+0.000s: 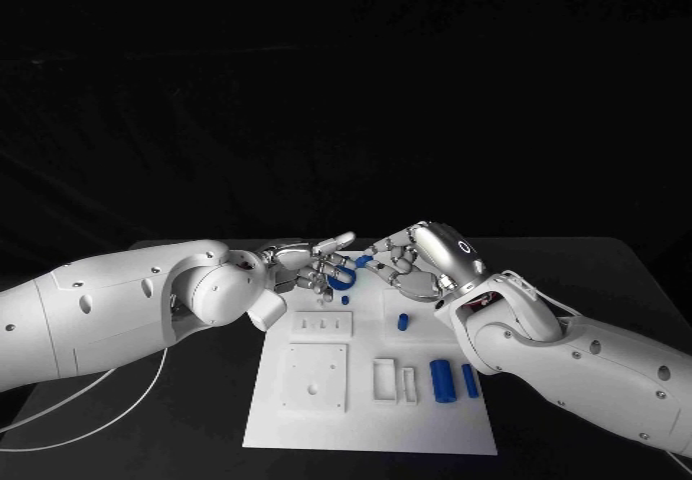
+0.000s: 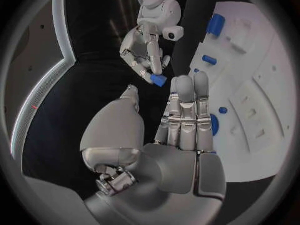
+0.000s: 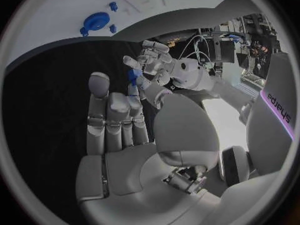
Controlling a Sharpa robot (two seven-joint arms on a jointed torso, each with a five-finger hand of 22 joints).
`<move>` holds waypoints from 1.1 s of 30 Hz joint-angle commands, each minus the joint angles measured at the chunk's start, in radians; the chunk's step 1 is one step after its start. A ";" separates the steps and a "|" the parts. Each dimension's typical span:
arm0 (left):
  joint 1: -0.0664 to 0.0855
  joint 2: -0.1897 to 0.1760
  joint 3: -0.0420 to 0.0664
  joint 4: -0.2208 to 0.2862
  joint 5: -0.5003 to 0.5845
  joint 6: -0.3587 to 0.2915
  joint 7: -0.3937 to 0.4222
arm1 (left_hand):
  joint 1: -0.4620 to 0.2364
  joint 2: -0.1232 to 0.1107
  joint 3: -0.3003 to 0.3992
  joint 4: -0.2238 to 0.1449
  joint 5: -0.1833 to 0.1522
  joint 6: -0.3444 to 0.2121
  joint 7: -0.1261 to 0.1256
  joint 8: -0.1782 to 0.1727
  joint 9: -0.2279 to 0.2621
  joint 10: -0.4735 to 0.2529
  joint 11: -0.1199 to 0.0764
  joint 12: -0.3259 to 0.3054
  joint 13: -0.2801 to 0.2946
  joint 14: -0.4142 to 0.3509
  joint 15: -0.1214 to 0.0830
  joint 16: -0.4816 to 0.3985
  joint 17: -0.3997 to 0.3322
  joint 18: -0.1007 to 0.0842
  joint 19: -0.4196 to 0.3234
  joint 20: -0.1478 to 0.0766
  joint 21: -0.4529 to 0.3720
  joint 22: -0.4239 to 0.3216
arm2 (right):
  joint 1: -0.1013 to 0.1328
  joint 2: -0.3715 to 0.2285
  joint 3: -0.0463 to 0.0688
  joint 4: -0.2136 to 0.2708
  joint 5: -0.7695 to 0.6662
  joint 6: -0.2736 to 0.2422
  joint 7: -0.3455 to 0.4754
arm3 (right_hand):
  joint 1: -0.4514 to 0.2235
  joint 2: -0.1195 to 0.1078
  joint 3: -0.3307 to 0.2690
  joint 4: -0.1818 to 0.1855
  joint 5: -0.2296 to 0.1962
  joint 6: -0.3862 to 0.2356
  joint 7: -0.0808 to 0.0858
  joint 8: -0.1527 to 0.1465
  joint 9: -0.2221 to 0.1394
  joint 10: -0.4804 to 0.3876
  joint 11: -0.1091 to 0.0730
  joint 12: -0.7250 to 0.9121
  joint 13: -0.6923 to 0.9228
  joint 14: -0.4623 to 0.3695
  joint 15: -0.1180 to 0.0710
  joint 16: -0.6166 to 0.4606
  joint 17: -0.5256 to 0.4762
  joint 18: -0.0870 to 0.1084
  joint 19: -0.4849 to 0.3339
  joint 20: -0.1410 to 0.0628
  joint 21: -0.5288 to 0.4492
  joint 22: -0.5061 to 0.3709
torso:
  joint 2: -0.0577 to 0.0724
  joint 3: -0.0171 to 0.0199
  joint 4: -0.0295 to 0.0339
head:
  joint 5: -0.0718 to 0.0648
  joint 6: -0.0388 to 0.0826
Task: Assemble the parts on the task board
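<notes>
Two glossy white arms with rounded shells and small dark screw holes; a thin white cable (image 1: 87, 392) trails under the left arm (image 1: 101, 310). Silver segmented left hand (image 1: 310, 265) and right hand (image 1: 426, 258). Right arm (image 1: 591, 365) shell carries dark grey lettering.

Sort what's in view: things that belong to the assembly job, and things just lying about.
Job:
board
blue cylinders
small peg
blue part pinched in the right hand
blue ring part
left hand

Lying about:
white cable
black table
</notes>
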 commanded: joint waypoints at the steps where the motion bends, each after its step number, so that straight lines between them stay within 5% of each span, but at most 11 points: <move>1: 0.001 0.000 0.001 0.000 0.021 -0.021 0.044 | 0.013 -0.001 -0.002 0.007 0.003 -0.014 0.002 -0.001 -0.017 -0.019 0.003 -0.003 -0.003 -0.013 0.002 -0.003 -0.005 0.012 -0.007 0.008 -0.009 -0.003 | -0.002 -0.003 0.000 0.001 0.047 0.022 -0.009 | -0.001 0.008 0.001 -0.005 0.002 0.007 -0.001 0.004 0.019 0.004 0.000 0.003 0.001 0.001 -0.008 -0.002 0.001 -0.013 0.045 -0.006 0.003 0.001 | 0.000 -0.0002 0.0004 | -0.002 0.001; 12: 0.001 -0.006 0.000 -0.005 -0.089 -0.055 0.125 | 0.047 0.018 -0.004 -0.022 0.003 -0.013 0.008 0.012 -0.054 -0.069 0.016 -0.009 -0.011 -0.038 0.014 -0.033 -0.038 0.012 -0.020 0.020 -0.043 -0.017 | -0.003 -0.016 0.000 0.008 0.299 0.030 -0.013 | -0.010 0.022 -0.008 -0.020 0.004 0.001 0.001 0.003 0.026 0.002 0.003 0.004 0.003 0.001 -0.005 -0.003 0.001 -0.009 0.046 -0.003 -0.003 0.001 | 0.000 0.0000 0.0016 | -0.004 0.004; 15: 0.001 -0.009 0.000 -0.008 -0.183 -0.089 0.173 | 0.115 0.035 0.008 -0.075 0.005 -0.009 0.008 0.014 -0.054 -0.080 0.019 -0.006 -0.013 -0.043 0.018 -0.043 -0.046 0.012 -0.024 0.024 -0.052 -0.023 | -0.003 -0.024 0.000 0.014 0.411 0.040 -0.016 | -0.013 0.028 -0.013 -0.027 0.007 -0.001 0.001 0.003 0.029 0.000 0.004 0.004 0.002 0.000 -0.004 -0.005 -0.002 -0.007 0.045 -0.002 -0.007 0.000 | 0.000 0.0004 0.0011 | -0.004 0.006; 16: 0.000 -0.011 0.000 -0.010 -0.226 -0.105 0.194 | 0.106 0.067 -0.035 -0.131 0.008 -0.009 0.006 0.016 -0.056 -0.090 0.023 0.009 -0.011 -0.038 0.020 -0.059 -0.062 0.014 -0.027 0.032 -0.070 -0.035 | -0.003 -0.028 0.000 0.017 0.459 0.046 -0.019 | -0.015 0.031 -0.016 -0.031 0.008 -0.003 0.002 0.003 0.030 -0.001 0.004 0.003 0.002 -0.001 -0.004 -0.006 -0.003 -0.005 0.045 -0.001 -0.009 -0.001 | 0.000 0.0003 0.0006 | -0.004 0.006; 21: 0.000 -0.015 0.000 -0.014 -0.379 -0.175 0.270 | 0.192 0.089 -0.029 -0.215 0.014 -0.007 0.009 0.019 -0.057 -0.097 0.021 0.014 -0.014 -0.051 0.023 -0.077 -0.076 0.012 -0.030 0.033 -0.085 -0.045 | -0.003 -0.042 0.001 0.028 0.642 0.072 -0.040 | -0.016 0.042 -0.034 -0.044 0.020 -0.009 0.004 0.003 0.033 -0.010 0.006 -0.002 -0.006 -0.006 -0.003 -0.011 -0.010 0.004 0.041 0.001 -0.031 -0.006 | -0.001 -0.0003 -0.0008 | -0.005 0.008; 22: 0.000 -0.016 0.000 -0.014 -0.421 -0.201 0.292 | 0.222 0.092 -0.031 -0.246 0.036 -0.007 0.009 0.018 -0.059 -0.097 0.021 0.015 -0.014 -0.059 0.025 -0.081 -0.080 0.009 -0.036 0.034 -0.092 -0.049 | -0.003 -0.047 0.001 0.031 0.695 0.079 -0.048 | -0.016 0.045 -0.040 -0.047 0.027 -0.010 0.004 0.003 0.034 -0.012 0.007 -0.002 -0.006 -0.007 -0.002 -0.012 -0.011 0.005 0.040 0.002 -0.038 -0.007 | -0.001 -0.0006 -0.0009 | -0.006 0.009; 26: -0.002 -0.017 0.000 -0.013 -0.538 -0.280 0.349 | 0.291 0.090 -0.034 -0.303 0.053 0.004 0.008 0.017 -0.060 -0.093 0.021 0.009 -0.016 -0.088 0.028 -0.088 -0.088 0.004 -0.055 0.037 -0.109 -0.057 | -0.003 -0.058 0.001 0.039 0.841 0.093 -0.075 | -0.019 0.054 -0.052 -0.056 0.033 -0.012 0.005 0.003 0.035 -0.014 0.007 0.001 -0.007 -0.008 -0.002 -0.011 -0.013 0.008 0.041 0.003 -0.047 -0.008 | -0.002 -0.0015 -0.0005 | -0.010 0.012; 33: -0.007 -0.012 0.000 -0.008 -0.710 -0.395 0.418 | 0.353 0.071 -0.030 -0.342 0.063 0.031 0.006 -0.005 -0.058 -0.087 0.021 -0.001 -0.016 -0.113 0.030 -0.098 -0.102 -0.001 -0.073 0.039 -0.123 -0.059 | -0.003 -0.075 0.001 0.052 1.086 0.109 -0.118 | -0.028 0.062 -0.055 -0.066 0.038 -0.013 0.005 0.003 0.035 -0.015 0.007 0.005 -0.007 -0.010 -0.002 -0.011 -0.014 0.009 0.041 0.003 -0.057 -0.009 | -0.002 -0.0016 -0.0006 | -0.018 0.019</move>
